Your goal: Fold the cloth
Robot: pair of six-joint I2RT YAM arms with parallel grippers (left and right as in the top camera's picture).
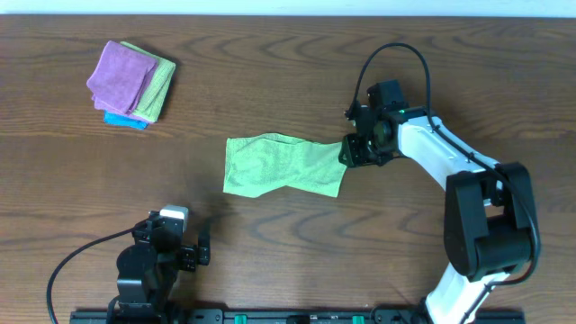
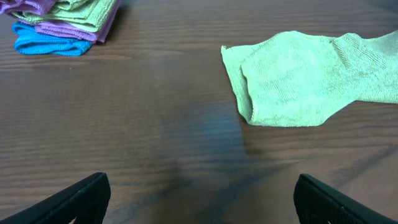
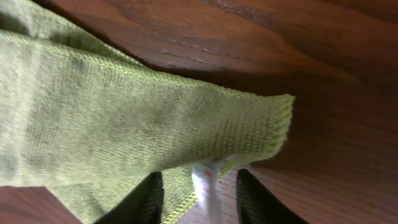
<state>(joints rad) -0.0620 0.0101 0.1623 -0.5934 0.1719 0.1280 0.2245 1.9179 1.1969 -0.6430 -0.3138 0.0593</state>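
Observation:
A light green cloth (image 1: pixel 283 166) lies crumpled and partly doubled over in the middle of the table. It also shows in the left wrist view (image 2: pixel 311 78). My right gripper (image 1: pixel 349 151) is at the cloth's right edge. In the right wrist view its fingers (image 3: pixel 199 198) stand a little apart, with the cloth's hem (image 3: pixel 155 118) and its white label (image 3: pixel 205 177) between them. The cloth's corner rides slightly off the wood. My left gripper (image 2: pixel 202 199) is open and empty, low at the table's front left (image 1: pixel 171 243), well short of the cloth.
A stack of folded cloths, purple (image 1: pixel 121 74) on green on blue, sits at the back left and shows in the left wrist view (image 2: pixel 59 22). The right arm (image 1: pixel 450 162) reaches in from the front right.

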